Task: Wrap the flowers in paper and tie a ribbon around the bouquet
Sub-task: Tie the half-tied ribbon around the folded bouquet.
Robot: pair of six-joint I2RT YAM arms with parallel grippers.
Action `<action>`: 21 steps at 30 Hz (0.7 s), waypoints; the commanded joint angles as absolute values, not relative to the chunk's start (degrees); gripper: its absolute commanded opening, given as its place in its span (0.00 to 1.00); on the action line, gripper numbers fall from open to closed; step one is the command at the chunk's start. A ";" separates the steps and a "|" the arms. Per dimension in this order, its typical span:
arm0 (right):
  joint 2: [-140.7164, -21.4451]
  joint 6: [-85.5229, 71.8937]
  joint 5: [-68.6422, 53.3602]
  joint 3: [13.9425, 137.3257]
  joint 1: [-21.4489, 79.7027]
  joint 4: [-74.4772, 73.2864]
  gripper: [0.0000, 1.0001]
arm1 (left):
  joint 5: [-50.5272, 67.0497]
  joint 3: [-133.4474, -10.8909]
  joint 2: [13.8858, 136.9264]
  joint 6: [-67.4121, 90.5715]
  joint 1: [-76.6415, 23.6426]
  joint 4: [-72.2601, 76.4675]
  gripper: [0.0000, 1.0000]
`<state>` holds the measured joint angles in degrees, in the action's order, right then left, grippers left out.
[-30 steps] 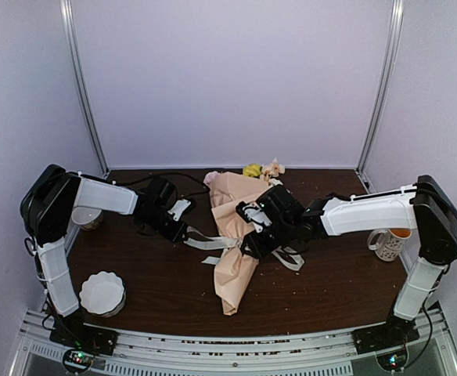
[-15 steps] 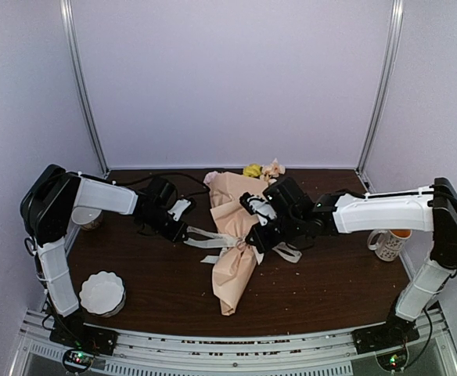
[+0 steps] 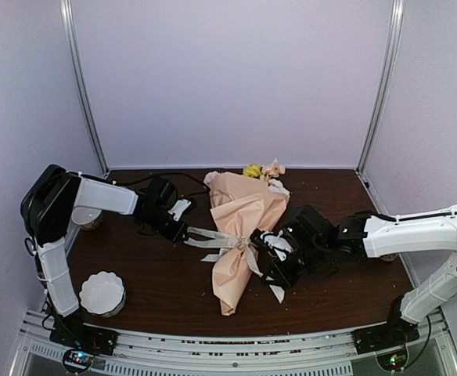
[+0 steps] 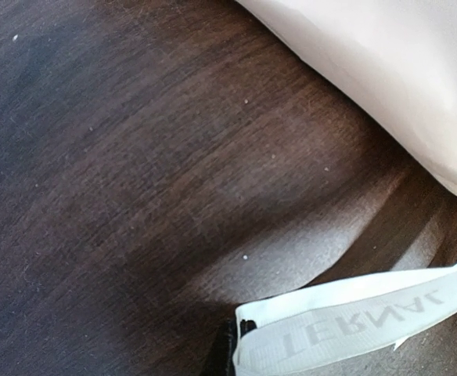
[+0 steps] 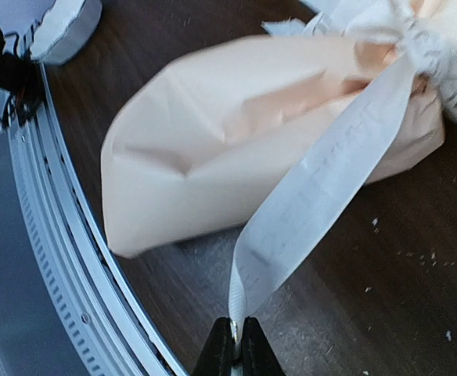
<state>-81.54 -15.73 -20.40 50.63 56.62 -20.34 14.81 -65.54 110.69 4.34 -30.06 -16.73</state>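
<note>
Right gripper (image 5: 238,345) has pulled away rightward, pinching ribbon (image 5: 322,188) tail taut from bouquet (image 3: 232,274) knot; left gripper (image 3: 183,228) clamps a ribbon loop.

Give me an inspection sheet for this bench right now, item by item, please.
Surface: dark wooden table, scattered crumbs.
Job's things: pink paper bouquet lying flat, flowers at its far end, ribbon tied round its middle.
Clutter: white scalloped bowl near the left arm's base.
Grippers: left gripper shut on a ribbon loop; right gripper shut on a ribbon end.
Cables: black cable along the far edge.
Surroundings: pale walls, metal uprights, slotted rail at the near edge.
</note>
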 commanded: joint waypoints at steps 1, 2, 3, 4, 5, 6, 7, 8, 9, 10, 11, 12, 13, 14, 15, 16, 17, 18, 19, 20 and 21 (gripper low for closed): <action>-80.48 -18.06 -22.62 45.67 59.58 -23.60 0.10 | 14.01 -64.64 114.04 3.49 -30.45 -20.21 0.01; -79.56 -18.51 -22.79 44.96 59.68 -23.64 0.15 | 14.06 -64.68 114.11 3.46 -30.54 -20.21 0.01; -78.25 -18.76 -22.46 44.46 59.68 -23.81 0.24 | 14.14 -64.77 114.12 3.50 -30.50 -20.21 0.01; -76.67 -18.57 -21.08 44.31 59.53 -24.19 0.34 | 14.27 -64.86 114.06 3.38 -30.49 -20.21 0.01; -74.93 -18.26 -19.21 44.27 59.04 -24.90 0.43 | 14.32 -64.87 114.02 3.30 -30.52 -20.21 0.01; -73.42 -17.98 -16.60 44.31 58.12 -25.25 0.50 | 14.28 -64.82 114.00 3.28 -30.50 -20.21 0.01; -72.04 -17.94 -13.80 44.26 56.54 -25.26 0.57 | 14.33 -64.80 113.99 3.26 -30.48 -20.21 0.01; -71.04 -18.00 -11.80 44.08 54.56 -24.46 0.61 | 14.35 -64.79 113.98 3.15 -30.50 -20.21 0.01; -70.71 -18.19 -10.43 43.84 51.04 -23.23 0.63 | 14.41 -64.74 113.93 3.16 -30.52 -20.17 0.01; -71.21 -18.75 -9.84 43.76 49.13 -21.78 0.64 | 14.41 -64.79 113.94 3.10 -30.46 -20.19 0.01; -72.33 -19.53 -9.13 44.16 46.55 -20.74 0.64 | 14.41 -64.84 113.92 3.00 -30.50 -20.29 0.01; -74.26 -20.12 -8.64 45.03 44.25 -19.98 0.64 | 14.36 -64.86 113.89 3.03 -30.52 -20.30 0.01; -76.39 -20.27 -8.81 46.20 42.03 -19.47 0.64 | 14.26 -65.05 113.84 2.99 -30.54 -20.37 0.01; -78.84 -19.51 -8.70 47.61 41.15 -19.12 0.64 | 14.20 -65.06 113.82 2.93 -30.53 -20.39 0.01; -81.24 -18.49 -8.16 49.11 40.88 -18.67 0.66 | 14.11 -65.07 113.73 2.95 -30.55 -20.51 0.01; -83.57 -16.96 -7.77 50.63 40.87 -18.44 0.74 | 14.02 -65.12 113.64 2.88 -30.53 -20.64 0.01; -86.00 -15.45 -7.66 52.25 40.87 -18.42 0.79 | 13.98 -65.03 113.57 2.83 -30.49 -20.65 0.01; -88.09 -14.33 -7.88 53.76 40.87 -18.63 0.80 | 13.95 -64.96 113.41 2.83 -30.52 -20.65 0.01; -90.18 -13.17 -8.41 55.07 40.87 -18.91 0.82 | 13.99 -65.02 113.27 2.88 -30.48 -20.65 0.01; -92.04 -12.20 -8.95 56.09 40.87 -19.10 0.83 | 13.98 -64.90 113.22 2.90 -30.54 -20.64 0.01; -93.75 -11.61 -9.61 56.83 40.87 -19.23 0.86 | 13.99 -64.87 113.14 2.86 -30.50 -20.70 0.01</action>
